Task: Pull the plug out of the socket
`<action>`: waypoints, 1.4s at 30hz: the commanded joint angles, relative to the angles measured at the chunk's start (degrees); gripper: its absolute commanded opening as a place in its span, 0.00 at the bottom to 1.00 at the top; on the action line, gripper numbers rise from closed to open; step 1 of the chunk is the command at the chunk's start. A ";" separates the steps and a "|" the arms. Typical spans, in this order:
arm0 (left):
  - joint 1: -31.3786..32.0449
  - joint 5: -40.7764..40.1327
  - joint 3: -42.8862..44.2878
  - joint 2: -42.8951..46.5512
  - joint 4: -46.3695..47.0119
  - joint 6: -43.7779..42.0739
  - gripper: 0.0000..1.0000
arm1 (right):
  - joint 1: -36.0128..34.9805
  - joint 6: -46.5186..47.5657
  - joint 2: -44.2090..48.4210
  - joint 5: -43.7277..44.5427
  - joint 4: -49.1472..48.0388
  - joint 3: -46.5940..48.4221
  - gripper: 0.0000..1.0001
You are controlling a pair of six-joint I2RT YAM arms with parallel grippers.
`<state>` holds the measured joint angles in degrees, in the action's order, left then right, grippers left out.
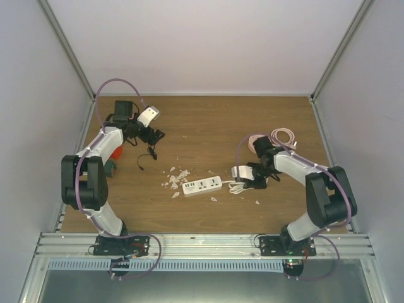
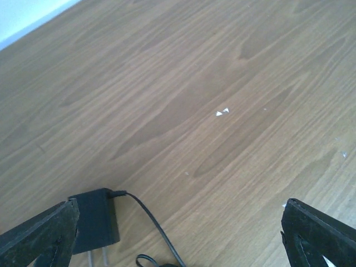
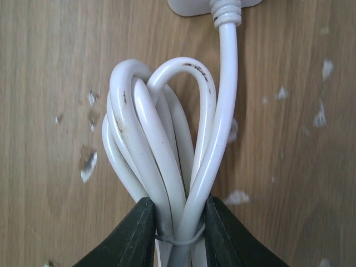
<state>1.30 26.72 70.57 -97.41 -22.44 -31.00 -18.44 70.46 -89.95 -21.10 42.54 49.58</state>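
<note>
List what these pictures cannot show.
Right wrist: power strip cut off by top edge; base of cord bundle hidden by right end effector.
Left wrist: black adapter cut by bottom edge.

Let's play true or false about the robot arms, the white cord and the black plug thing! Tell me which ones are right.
1. The right gripper is squeezing the bundled white cord. True.
2. The left gripper is shut. False: its jaws stand wide open and hold nothing.
3. The black adapter is plugged into the white power strip. False: it lies on the table by the left gripper with its prongs bare.
4. White scraps lie on the wooden table. True.
</note>
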 commanded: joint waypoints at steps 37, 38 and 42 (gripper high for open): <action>2.72 -0.79 0.90 3.02 0.49 0.01 0.99 | 46.39 35.68 -4.21 10.89 1.26 6.11 0.69; 2.74 -0.22 1.00 3.19 0.27 0.01 0.99 | 46.39 35.19 -4.08 10.58 1.58 6.54 0.74; 2.66 1.81 1.42 4.94 0.67 1.21 0.99 | 46.39 33.08 -2.95 7.40 5.13 10.17 0.84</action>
<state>3.66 25.69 70.17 -96.33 -22.57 -30.98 27.57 105.01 -93.49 -11.57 45.17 55.81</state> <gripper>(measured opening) 0.990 0.811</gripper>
